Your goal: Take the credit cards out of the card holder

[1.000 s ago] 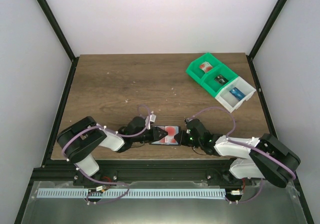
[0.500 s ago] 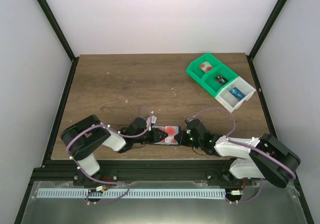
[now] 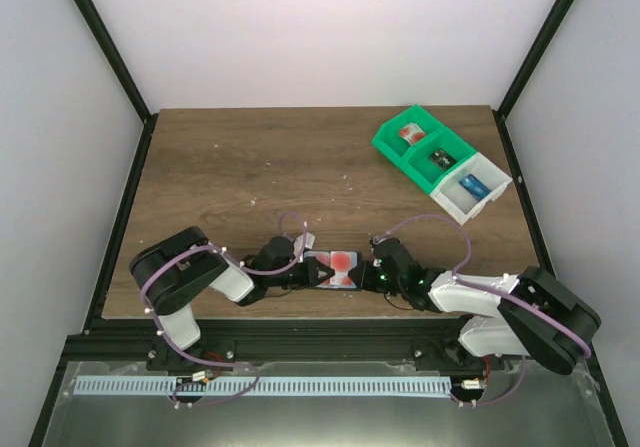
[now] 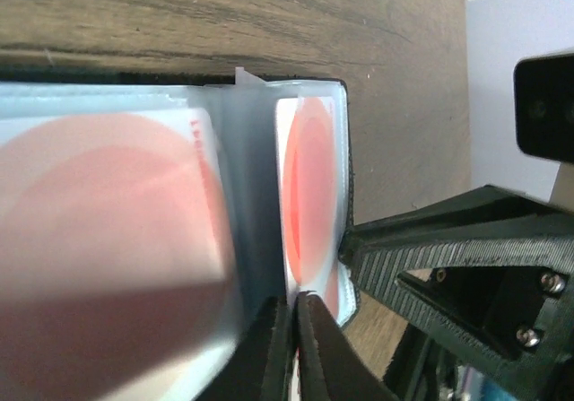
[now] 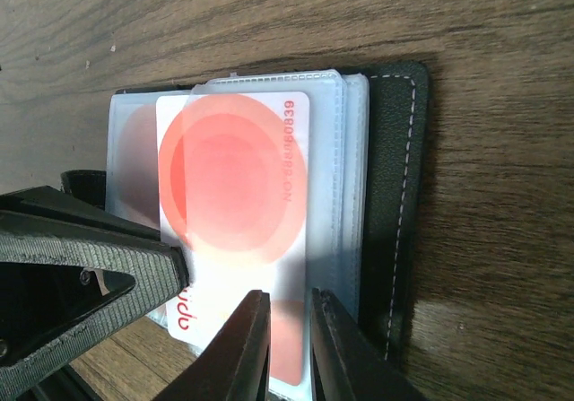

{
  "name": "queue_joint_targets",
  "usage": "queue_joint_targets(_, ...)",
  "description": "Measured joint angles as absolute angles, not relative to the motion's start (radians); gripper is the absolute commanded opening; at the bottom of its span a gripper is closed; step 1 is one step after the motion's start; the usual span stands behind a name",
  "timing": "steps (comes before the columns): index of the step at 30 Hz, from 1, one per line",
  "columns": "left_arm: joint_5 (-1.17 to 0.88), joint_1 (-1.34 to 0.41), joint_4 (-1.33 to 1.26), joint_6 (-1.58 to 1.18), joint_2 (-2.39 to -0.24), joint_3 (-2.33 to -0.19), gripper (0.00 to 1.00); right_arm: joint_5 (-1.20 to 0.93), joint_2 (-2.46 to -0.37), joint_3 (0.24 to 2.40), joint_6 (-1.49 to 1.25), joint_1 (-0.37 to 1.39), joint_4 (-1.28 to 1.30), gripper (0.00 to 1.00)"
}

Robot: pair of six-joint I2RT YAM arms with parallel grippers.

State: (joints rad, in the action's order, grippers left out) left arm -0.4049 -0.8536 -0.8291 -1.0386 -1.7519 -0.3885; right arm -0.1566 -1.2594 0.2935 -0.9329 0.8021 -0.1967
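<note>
while both arms lie low along the near edge of the desk (image 3: 250, 167), their hands meet from either side at the card holder (image 3: 336, 270), which lies open and flat between them, close to that near edge. the left hand (image 4: 291, 307) has its fingers drawn almost together, and its wrist view shows the edge of a credit card running into the slit between them, so it looks pinched on that card. the right hand (image 5: 289, 307) reaches in from the opposite side with its fingers narrow. one tip sits over the lower end of the same card (image 5: 233, 186) and the other over the sleeve beside it, and a strip of the card shows in the gap. whether the card is truly gripped or only pressed cannot be told. this card is pale with a large red circle and a row of red digits along one edge. it lies mostly inside a clear sleeve with its print sharp. a second card (image 5: 134, 150), also with a red circle, shows dimly through the sleeve on the left hand's side. the holder's dark stitched cover frames the sleeves on the far side from that card. well apart, at the far right of the desk, a green bin (image 3: 420, 147) and a white bin (image 3: 472, 185) stand touching in a slanted row, each compartment holding a small item.
</note>
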Motion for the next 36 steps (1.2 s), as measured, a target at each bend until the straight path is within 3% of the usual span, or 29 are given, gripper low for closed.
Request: queue_joint_targets(36,-0.431,-0.825,-0.888,-1.04,-1.708,-0.317,0.0,-0.152,-1.254,0.281,-0.937,0.802,-0.208,0.12)
